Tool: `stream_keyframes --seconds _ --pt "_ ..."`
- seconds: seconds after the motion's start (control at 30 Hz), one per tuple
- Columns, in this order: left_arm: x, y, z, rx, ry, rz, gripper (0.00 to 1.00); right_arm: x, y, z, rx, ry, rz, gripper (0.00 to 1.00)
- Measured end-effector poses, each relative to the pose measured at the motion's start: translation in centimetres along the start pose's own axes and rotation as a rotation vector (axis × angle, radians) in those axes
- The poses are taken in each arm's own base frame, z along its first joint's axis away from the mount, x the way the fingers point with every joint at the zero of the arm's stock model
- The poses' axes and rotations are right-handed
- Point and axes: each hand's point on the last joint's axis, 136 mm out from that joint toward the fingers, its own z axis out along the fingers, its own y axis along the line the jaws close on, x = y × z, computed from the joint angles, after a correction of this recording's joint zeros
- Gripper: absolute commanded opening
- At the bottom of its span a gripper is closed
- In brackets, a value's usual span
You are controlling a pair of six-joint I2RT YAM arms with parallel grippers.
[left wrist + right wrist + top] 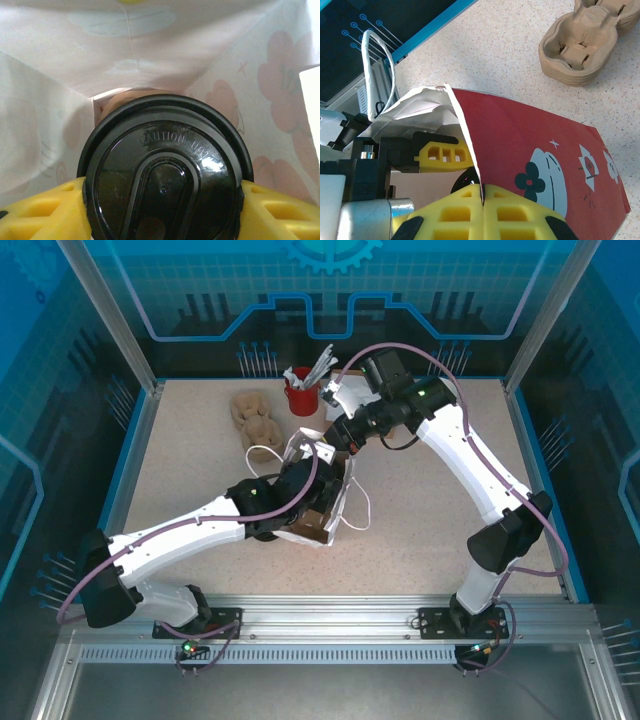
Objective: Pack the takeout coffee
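The takeout coffee shows its round black lid, embossed "CAUTION HOT", down inside a paper bag with white printed walls. My left gripper is shut on the coffee, with a yellow finger pressed against each side of the lid. From the top, the left gripper reaches into the bag at mid-table. My right gripper is shut on the rim of the bag's red wall, holding it apart. Past that rim I see a left finger and a sliver of the lid.
A stack of brown pulp cup carriers lies behind and left of the bag, also in the right wrist view. A red cup of stirrers stands at the back. The bag's white cord handles trail to its left and right.
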Motion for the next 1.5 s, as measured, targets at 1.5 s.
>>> stream_keyframes --seconds 1.5 --pt "1.6 1.3 1.2 -0.048 -0.061 0.017 0.61 0.5 0.7 -0.4 -0.024 -0.006 0.007 0.0"
